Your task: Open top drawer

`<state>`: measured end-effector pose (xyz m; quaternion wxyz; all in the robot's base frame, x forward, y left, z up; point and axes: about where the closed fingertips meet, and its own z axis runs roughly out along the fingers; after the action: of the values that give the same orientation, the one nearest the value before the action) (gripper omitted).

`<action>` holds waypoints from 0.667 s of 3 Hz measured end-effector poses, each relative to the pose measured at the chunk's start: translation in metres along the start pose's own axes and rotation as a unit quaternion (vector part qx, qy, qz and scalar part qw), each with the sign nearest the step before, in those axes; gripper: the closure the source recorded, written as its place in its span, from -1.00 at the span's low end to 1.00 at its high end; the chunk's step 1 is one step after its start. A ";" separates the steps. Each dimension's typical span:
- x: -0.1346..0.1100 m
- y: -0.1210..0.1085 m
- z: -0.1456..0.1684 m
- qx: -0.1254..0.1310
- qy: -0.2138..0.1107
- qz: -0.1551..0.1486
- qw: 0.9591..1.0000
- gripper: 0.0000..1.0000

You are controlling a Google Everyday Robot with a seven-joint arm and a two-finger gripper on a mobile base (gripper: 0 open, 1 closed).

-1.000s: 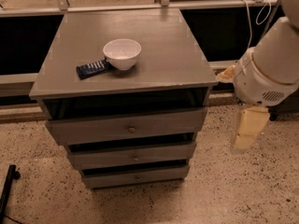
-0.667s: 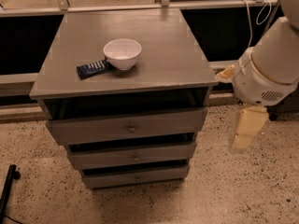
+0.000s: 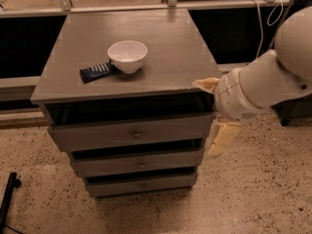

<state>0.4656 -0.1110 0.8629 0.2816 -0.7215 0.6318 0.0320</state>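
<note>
The top drawer [image 3: 97,135] is the grey front panel just under the cabinet top, with a small round metal knob [image 3: 137,135] at its centre. A dark gap shows above the panel. My gripper [image 3: 207,116] is at the cabinet's right front corner, level with the top drawer. Its cream fingers stand apart and hold nothing: one finger [image 3: 206,84] is by the top's right edge, the other [image 3: 222,138] hangs beside the drawer's right end. The gripper is well to the right of the knob and does not touch it.
Two lower grey drawers [image 3: 141,165] with the same knobs sit under the top drawer. A white bowl [image 3: 127,55] and a dark remote-like object [image 3: 96,72] lie on the cabinet top [image 3: 170,52]. A speckled floor [image 3: 253,194] surrounds the cabinet. A dark bar [image 3: 7,199] stands at lower left.
My arm has moved left, from out beside the cabinet to its right front corner. The drawers, bowl and dark object have not moved.
</note>
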 end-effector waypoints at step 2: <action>-0.020 -0.019 0.094 0.029 -0.082 -0.024 0.996 -1.00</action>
<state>0.5089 -0.0505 0.7986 0.3537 -0.7232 0.5895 0.0661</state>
